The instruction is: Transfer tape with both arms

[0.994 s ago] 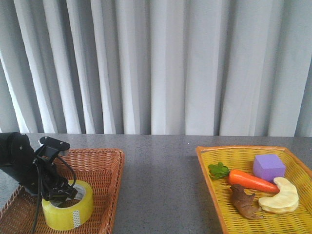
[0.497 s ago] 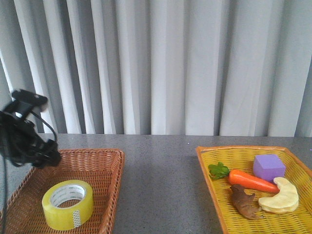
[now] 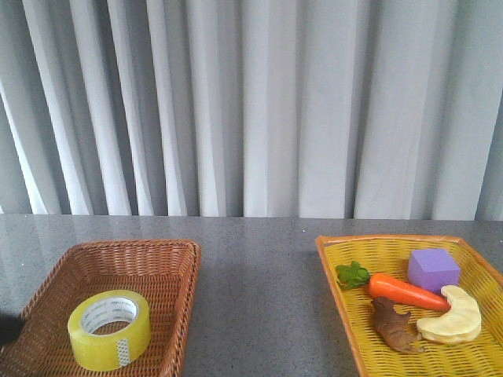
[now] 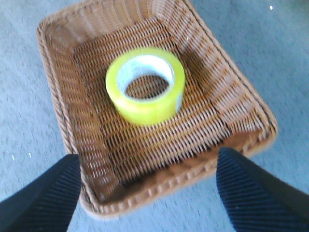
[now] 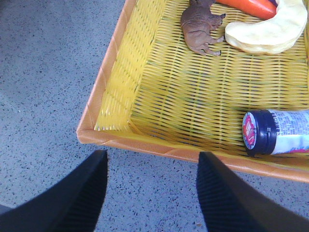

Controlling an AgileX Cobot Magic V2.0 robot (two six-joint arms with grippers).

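Note:
The tape, a wide yellow roll with a white core, lies flat in the brown wicker basket at the front left. In the left wrist view the tape sits mid-basket, well ahead of my left gripper, which is open and empty over the basket's rim. Of the left arm the front view shows only a dark sliver at the left edge. My right gripper is open and empty over the grey table, just outside the yellow tray. It is out of the front view.
The yellow tray at the right holds a carrot, a purple block, a pale crescent toy and a brown toy. A dark-capped bottle lies in its near corner. Grey curtains hang behind the table.
My left gripper was down at the tape in the basket, then rose and drew back to the left, almost out of the front view. The tape stayed in the basket.

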